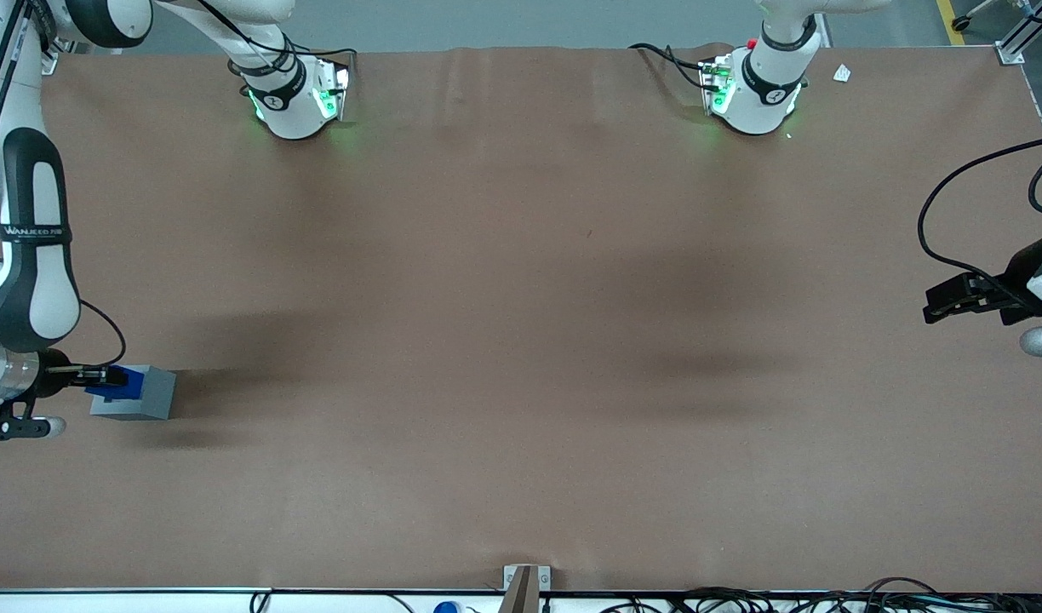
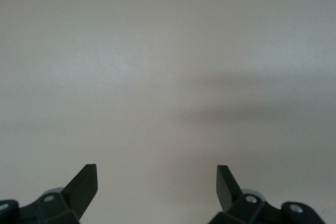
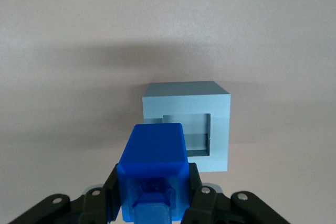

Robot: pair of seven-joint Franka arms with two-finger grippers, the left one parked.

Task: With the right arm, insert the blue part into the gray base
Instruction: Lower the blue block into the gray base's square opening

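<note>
The blue part (image 3: 153, 174) is clamped between the fingers of the right arm's gripper (image 3: 152, 192), which is shut on it. In the front view the gripper (image 1: 95, 378) holds the blue part (image 1: 118, 382) above the working-arm edge of the gray base (image 1: 136, 395), overlapping its top. The gray base (image 3: 187, 129) stands on the brown table at the working arm's end, its square recess (image 3: 190, 136) facing up and showing just ahead of the held part. The right arm (image 1: 27, 272) reaches down over it.
Brown table cover (image 1: 521, 340) runs wide toward the parked arm's end. Two arm bases (image 1: 295, 94) (image 1: 755, 89) stand farthest from the front camera. A small bracket (image 1: 525, 583) sits at the table's near edge, with cables along it.
</note>
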